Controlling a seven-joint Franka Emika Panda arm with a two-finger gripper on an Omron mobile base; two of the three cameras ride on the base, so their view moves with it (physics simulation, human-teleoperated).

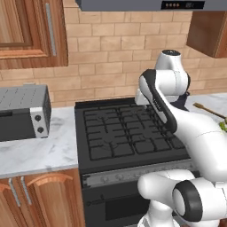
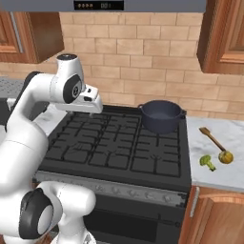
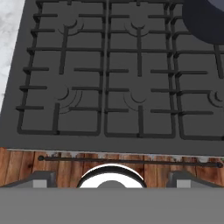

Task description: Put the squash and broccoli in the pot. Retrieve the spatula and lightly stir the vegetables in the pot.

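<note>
Pot [image 2: 161,116] on the stove's [image 2: 114,143] rear right burner; squash [image 2: 226,157], broccoli [image 2: 207,162] and spatula [image 2: 212,137] lie on the right counter [image 2: 233,176]. Tool [image 3: 112,178] open, empty, above the stove.

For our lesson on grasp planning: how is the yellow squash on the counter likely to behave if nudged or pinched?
The squash looks small and rounded, so a nudge would probably roll it along the flat counter. Its smooth curved sides may slip from a two-finger pinch unless centred. It lies at the end of the spatula's handle, beside the broccoli, so a push might shift those too.
</note>
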